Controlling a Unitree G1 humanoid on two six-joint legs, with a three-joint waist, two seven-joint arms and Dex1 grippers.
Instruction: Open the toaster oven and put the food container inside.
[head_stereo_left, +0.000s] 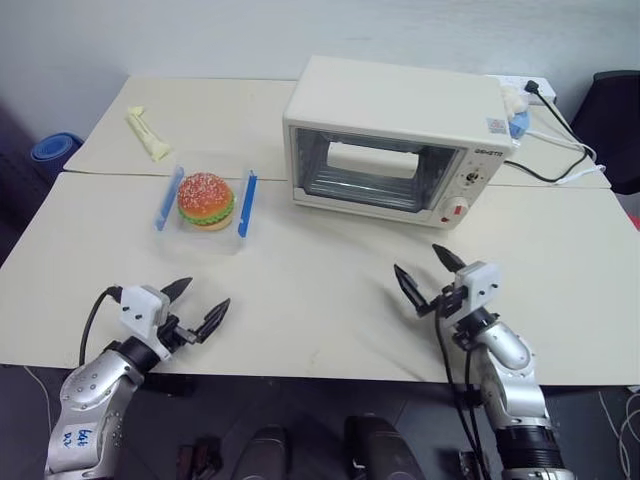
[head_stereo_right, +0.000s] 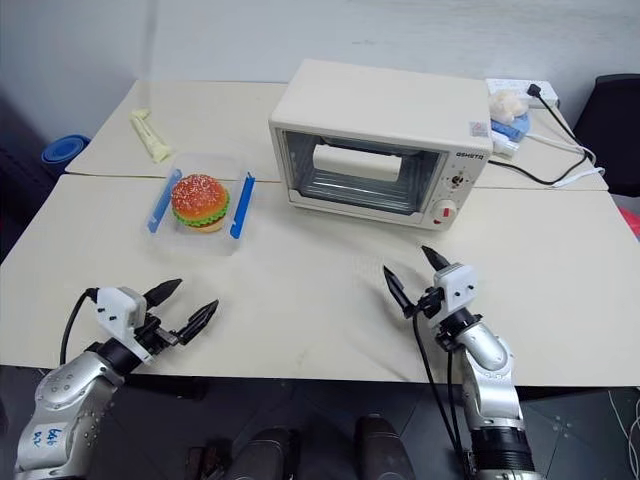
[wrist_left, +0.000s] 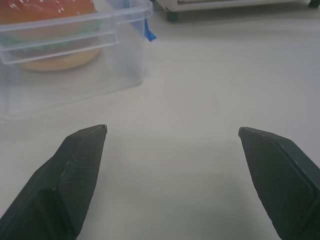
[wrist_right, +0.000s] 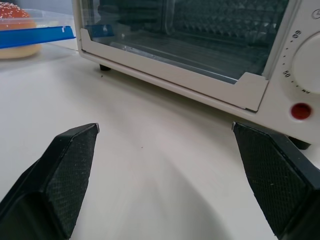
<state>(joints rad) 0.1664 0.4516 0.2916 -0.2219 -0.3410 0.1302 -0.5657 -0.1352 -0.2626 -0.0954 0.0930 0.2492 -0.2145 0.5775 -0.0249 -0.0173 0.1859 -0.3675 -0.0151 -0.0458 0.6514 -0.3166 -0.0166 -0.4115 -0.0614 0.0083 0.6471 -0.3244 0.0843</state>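
Cream-white and boxy, the toaster oven (head_stereo_left: 395, 140) sits at the back of the pale surface (head_stereo_left: 320, 290) in front of you, with its glass door shut. You can see a wire rack through the glass. A red light (head_stereo_left: 457, 211) and some knobs are on its right panel.

To the left of the oven, near it but not touching, you have the food container (head_stereo_left: 205, 203). It is a small clear box with two blue clips (head_stereo_left: 247, 203) on its sides. A toy hamburger (head_stereo_left: 206, 199) with a seeded bun and green lettuce sits in it.

Your left gripper (head_stereo_left: 194, 309) hangs over the near edge of the surface, in front of the container and well apart from it. Its two black fingers (wrist_left: 75, 170) are spread wide and hold nothing.

Your right gripper (head_stereo_left: 432, 275) is in front of the oven, on the side with the red light. Its fingers (wrist_right: 65, 175) are also spread wide, with nothing between them. It is near the oven door but not touching it.

A pale yellow wrapped bar (head_stereo_left: 147, 133) lies at the far left of the surface, behind the container. A black cable (head_stereo_left: 560, 160) runs along the surface to the right of the oven.
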